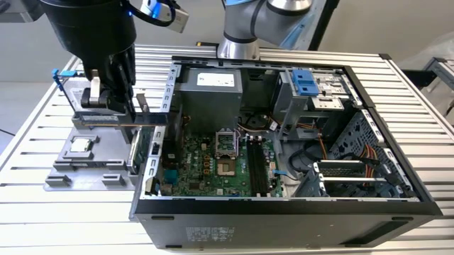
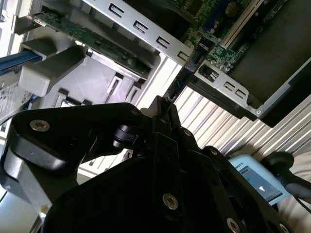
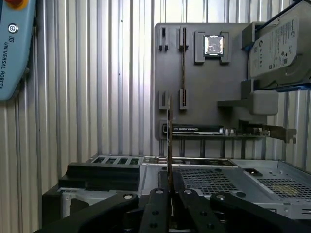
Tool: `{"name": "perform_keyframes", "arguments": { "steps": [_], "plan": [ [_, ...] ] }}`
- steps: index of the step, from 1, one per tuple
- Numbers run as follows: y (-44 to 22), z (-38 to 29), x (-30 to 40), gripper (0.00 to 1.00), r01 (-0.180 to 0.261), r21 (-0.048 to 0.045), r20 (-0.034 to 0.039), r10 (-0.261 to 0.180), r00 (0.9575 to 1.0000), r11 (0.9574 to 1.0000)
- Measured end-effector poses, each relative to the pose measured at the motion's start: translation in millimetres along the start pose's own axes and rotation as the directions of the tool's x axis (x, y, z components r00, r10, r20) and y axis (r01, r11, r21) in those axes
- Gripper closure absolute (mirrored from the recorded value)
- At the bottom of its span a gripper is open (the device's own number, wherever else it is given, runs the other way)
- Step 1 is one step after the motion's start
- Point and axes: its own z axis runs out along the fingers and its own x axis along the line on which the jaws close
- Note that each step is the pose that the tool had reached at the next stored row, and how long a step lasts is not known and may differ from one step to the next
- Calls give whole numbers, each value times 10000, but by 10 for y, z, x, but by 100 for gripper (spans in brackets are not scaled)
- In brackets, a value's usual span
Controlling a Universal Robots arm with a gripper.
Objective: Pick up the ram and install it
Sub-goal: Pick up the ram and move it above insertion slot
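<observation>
Gripper: black two-finger gripper point(image 1: 112, 109) on the arm, hangs over the grey parts tray point(image 1: 78, 178) at the exterior view's left, just outside the computer case point(image 1: 284, 215).
Jaws: drawn narrow, clamped on the ram's two flat faces; seen pinching the thin board in both wrist views, gripper at point(image 3: 169, 194) and point(image 2: 163, 104).
Ram: long flat stick point(image 1: 145, 121), held level and on edge in the exterior view, one end sticking out past the fingers toward the case wall; appears as a thin edge-on line running away from the fingers in both wrist views point(image 3: 169, 145) point(image 2: 182, 73); above the tray, beside the case, well apart from the motherboard.
Tray: grey moulded holder with upright slots, lies on the table just beside the case.
Processor: square silver chip point(image 1: 82, 143) point(image 3: 214, 45), sits in its own pocket of the tray.
Expansion card: green card with metal bracket point(image 3: 204, 130), stands on edge in the tray's slot nearest the case.
Hard drive: silver box with blue handle point(image 3: 277, 48), stands at the tray's far side.
Case: open side up, motherboard point(image 1: 206, 170) exposed on its floor, long dark memory slots point(image 1: 257, 170) near the board's middle.
Table: slatted aluminium top point(image 1: 42, 223) under tray and case.
Pendant: pale blue control pendant point(image 3: 12, 43) lying on the slats, away from the tray.
</observation>
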Motion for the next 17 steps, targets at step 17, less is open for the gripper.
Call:
{"name": "perform_keyframes", "arguments": {
  "steps": [17],
  "plan": [
    [-227,-2,-1,100,-1,0,0,1,10000,10000]
  ]
}}
